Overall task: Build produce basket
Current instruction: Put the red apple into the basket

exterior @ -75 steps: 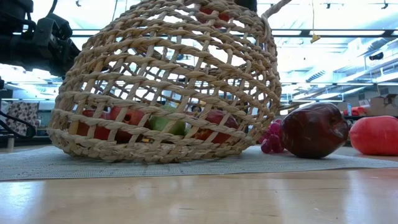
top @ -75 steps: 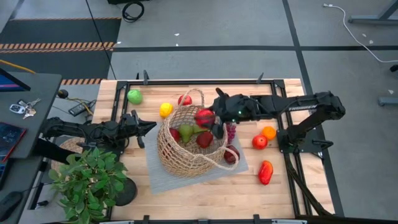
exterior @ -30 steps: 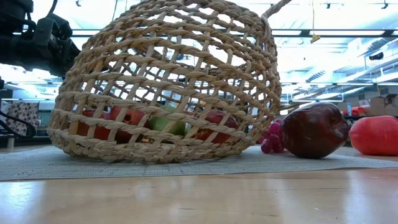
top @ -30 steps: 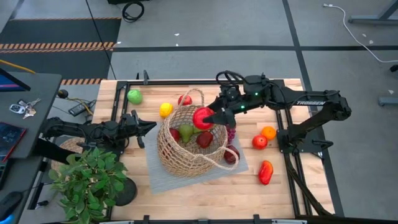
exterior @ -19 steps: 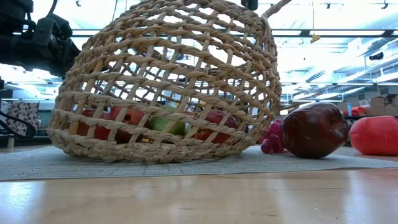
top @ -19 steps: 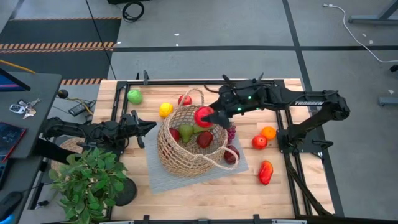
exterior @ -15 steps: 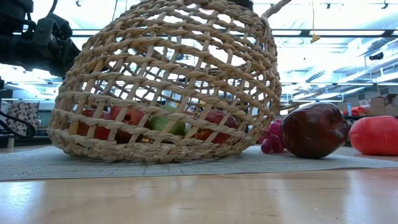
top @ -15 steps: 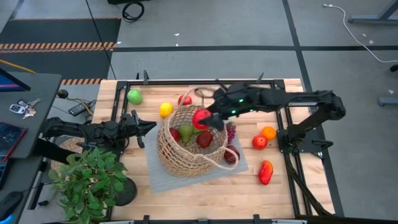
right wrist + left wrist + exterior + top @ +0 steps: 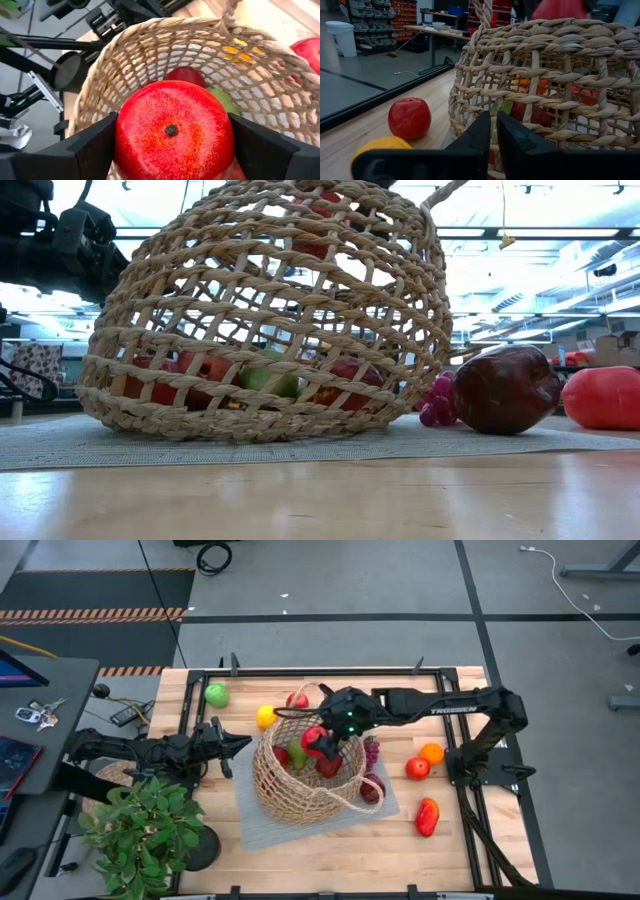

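1. The basket is tan open-weave wicker with looped handles, sitting on a grey mat at table centre, fruit visible inside
2. The right gripper hangs over the basket's mouth, fingers spread wide around a red apple, gripping it
3. The left gripper waits at the basket's 9 o'clock, fingers closed and empty

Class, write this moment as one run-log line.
right gripper: holds red apple over basket | left gripper: shut beside basket | loose: red pepper, orange
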Tool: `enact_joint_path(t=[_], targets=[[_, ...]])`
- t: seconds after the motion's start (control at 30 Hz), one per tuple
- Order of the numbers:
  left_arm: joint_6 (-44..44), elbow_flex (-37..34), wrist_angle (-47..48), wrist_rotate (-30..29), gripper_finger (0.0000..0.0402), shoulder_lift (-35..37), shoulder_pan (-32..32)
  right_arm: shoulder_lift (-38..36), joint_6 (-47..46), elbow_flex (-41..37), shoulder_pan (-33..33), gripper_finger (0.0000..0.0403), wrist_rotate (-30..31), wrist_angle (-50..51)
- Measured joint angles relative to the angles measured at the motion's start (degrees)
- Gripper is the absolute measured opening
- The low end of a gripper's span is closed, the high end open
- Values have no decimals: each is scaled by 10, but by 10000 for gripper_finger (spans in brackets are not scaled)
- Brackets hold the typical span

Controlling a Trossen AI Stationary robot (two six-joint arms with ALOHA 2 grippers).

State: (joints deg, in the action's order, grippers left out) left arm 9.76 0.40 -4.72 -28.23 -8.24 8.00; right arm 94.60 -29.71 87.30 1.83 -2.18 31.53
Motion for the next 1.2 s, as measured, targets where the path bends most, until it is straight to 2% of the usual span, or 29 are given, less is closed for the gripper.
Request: enact_joint_path(t=[0.3, 0.47, 0.73, 1.03, 1.2], targets=[[0, 0, 0, 0, 34, 0, 0, 75, 61, 96, -8, 351, 43, 151], [0, 0, 0, 0, 35, 0, 0, 105, 148, 134, -11, 351, 46, 217], [0, 0, 0, 0, 39, 0, 0, 124, 265, 135, -11, 351, 66, 227], [0, 0, 1, 0, 33, 0, 0, 145, 257, 134, -5, 353, 71, 225], [0, 0, 1, 0, 40, 0, 0, 150, 248, 134, 7, 385, 62, 223]])
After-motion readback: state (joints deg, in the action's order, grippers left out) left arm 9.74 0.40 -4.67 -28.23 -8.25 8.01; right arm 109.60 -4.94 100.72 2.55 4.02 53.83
